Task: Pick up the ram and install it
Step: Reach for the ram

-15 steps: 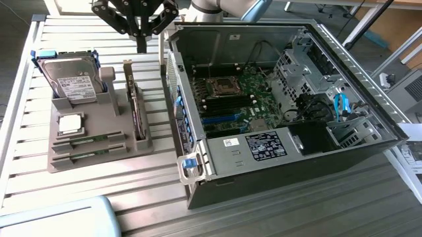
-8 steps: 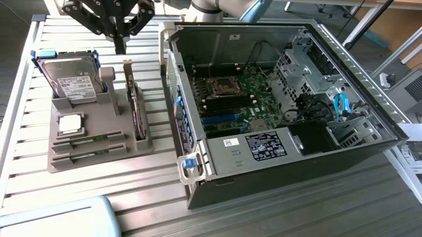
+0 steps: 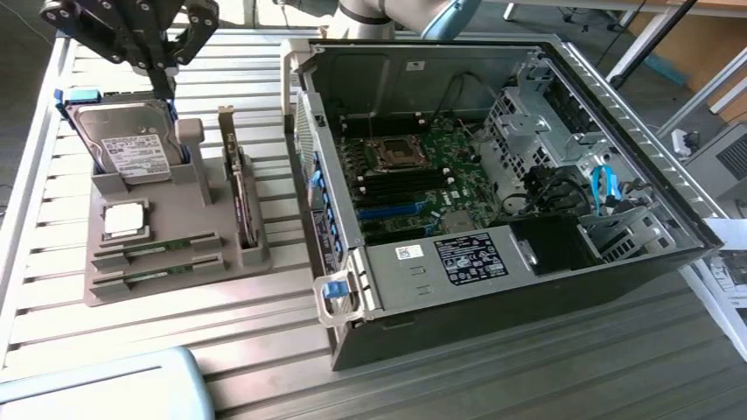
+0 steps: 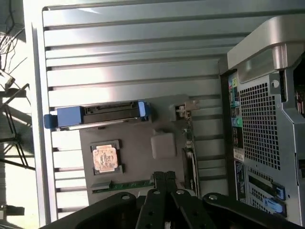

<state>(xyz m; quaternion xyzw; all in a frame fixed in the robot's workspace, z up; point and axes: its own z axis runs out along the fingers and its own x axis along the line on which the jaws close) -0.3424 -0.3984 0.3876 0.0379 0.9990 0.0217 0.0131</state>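
The ram (image 3: 156, 253) is a thin green stick lying in a slot at the near end of a grey holder (image 3: 187, 262); a second stick like it (image 3: 150, 281) sits one slot closer. My black gripper (image 3: 163, 80) hangs shut and empty above the holder's far end, over the hard drive (image 3: 135, 144). In the wrist view the shut fingertips (image 4: 164, 178) meet just beside one end of the green ram (image 4: 125, 185), well above it. Nothing is held between the fingers.
The holder also carries a silver processor chip (image 3: 125, 219) and an upright expansion card (image 3: 240, 206). An open computer case (image 3: 653, 262) with its motherboard (image 3: 408, 188) lies at the exterior view's right. A pale blue box (image 3: 105, 385) sits at the slatted table's near corner.
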